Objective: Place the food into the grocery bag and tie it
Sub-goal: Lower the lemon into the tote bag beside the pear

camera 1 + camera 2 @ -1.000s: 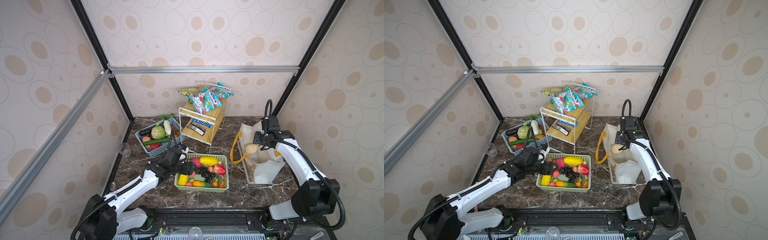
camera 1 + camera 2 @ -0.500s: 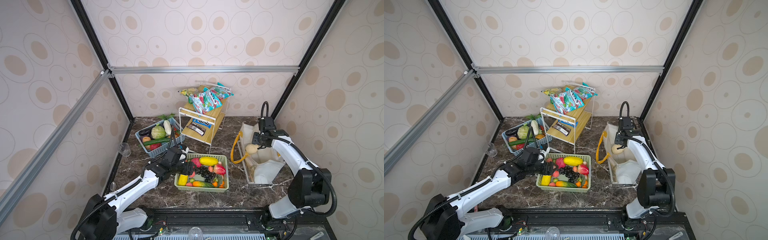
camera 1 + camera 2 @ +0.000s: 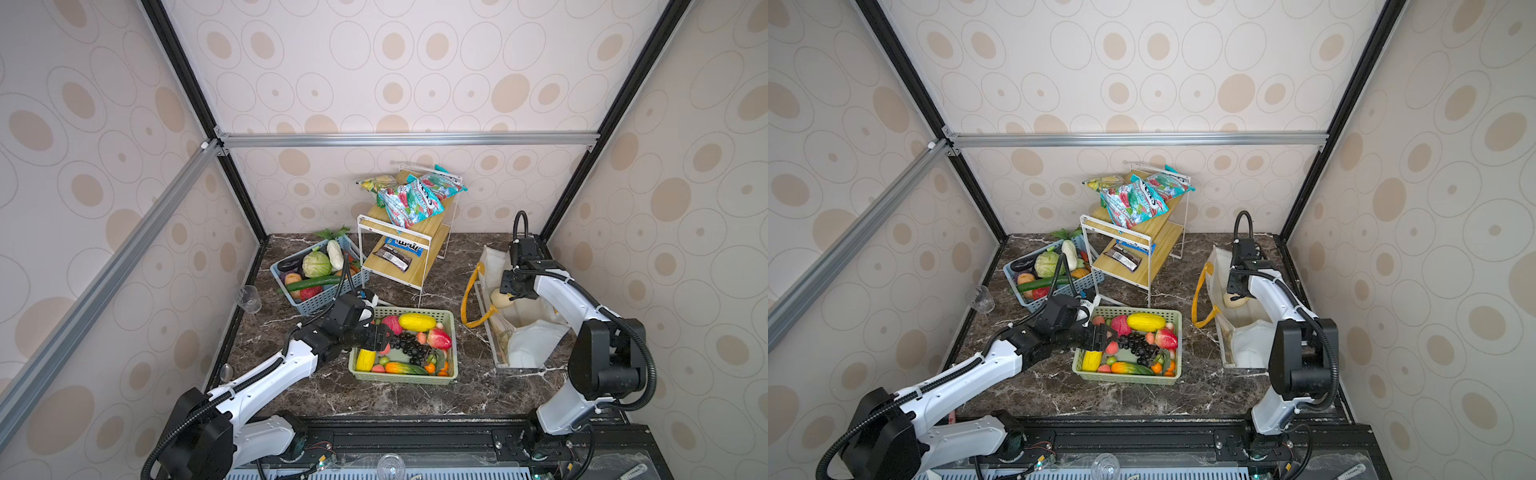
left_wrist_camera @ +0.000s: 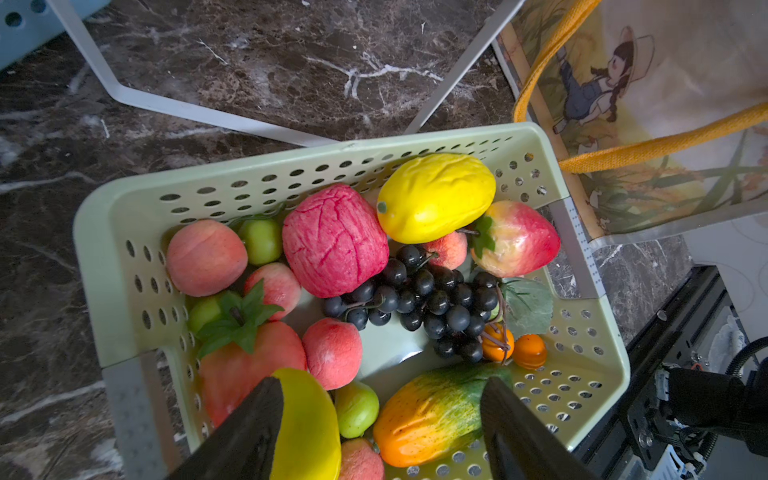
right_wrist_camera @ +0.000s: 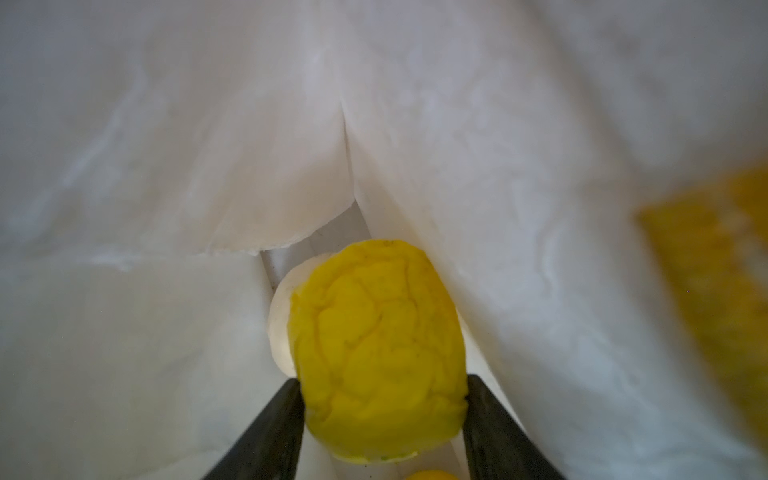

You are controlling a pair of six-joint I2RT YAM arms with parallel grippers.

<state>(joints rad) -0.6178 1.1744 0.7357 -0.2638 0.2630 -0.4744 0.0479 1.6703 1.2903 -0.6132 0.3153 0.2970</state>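
Inside grocery bag [image 5: 166, 166]: right gripper [image 5: 382, 378] pinches yellow fruit [image 5: 374, 328]; left gripper [image 4: 382, 380] spread over full basket [image 4: 104, 232]; tying not begun.

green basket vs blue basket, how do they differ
The green basket holds fruit such as grapes; the blue basket holds vegetables such as a cabbage. The green basket sits nearer the front, the blue basket further back. The open left claw hovers over the green basket, not the blue basket. Both are perforated plastic.
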